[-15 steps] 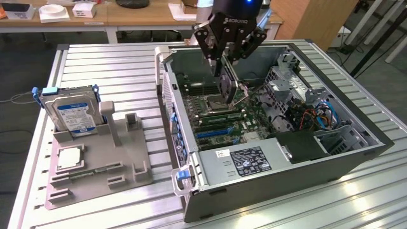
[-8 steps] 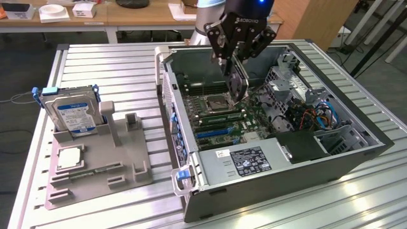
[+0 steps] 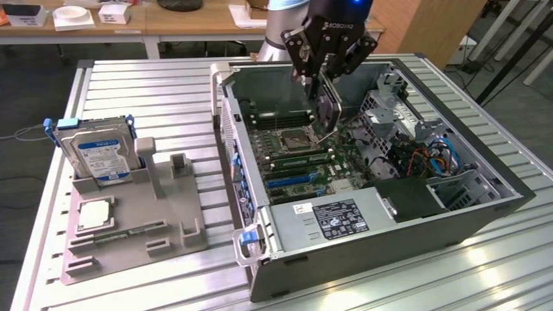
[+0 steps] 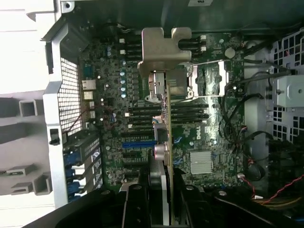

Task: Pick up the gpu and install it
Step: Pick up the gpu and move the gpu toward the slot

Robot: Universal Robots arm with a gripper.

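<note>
The gpu (image 3: 327,103) hangs edge-down over the motherboard (image 3: 302,162) inside the open computer case (image 3: 285,259), clear of the board. My gripper (image 3: 325,79) is shut on its upper edge. In the wrist view the gpu (image 4: 167,118) appears edge-on as a thin board, its silvery end bracket (image 4: 164,45) at the far end, and my gripper (image 4: 164,183) clamps it from both sides. Beneath the card lie the CPU socket (image 4: 209,83) and the blue expansion slot (image 4: 137,144).
A grey fixture tray (image 3: 168,214) on the exterior view's left carries a hard drive (image 3: 97,152) standing upright and a square CPU chip (image 3: 93,214). Drive cages and coloured cables (image 3: 428,159) crowd the case's right side. The case walls (image 3: 226,110) surround the motherboard.
</note>
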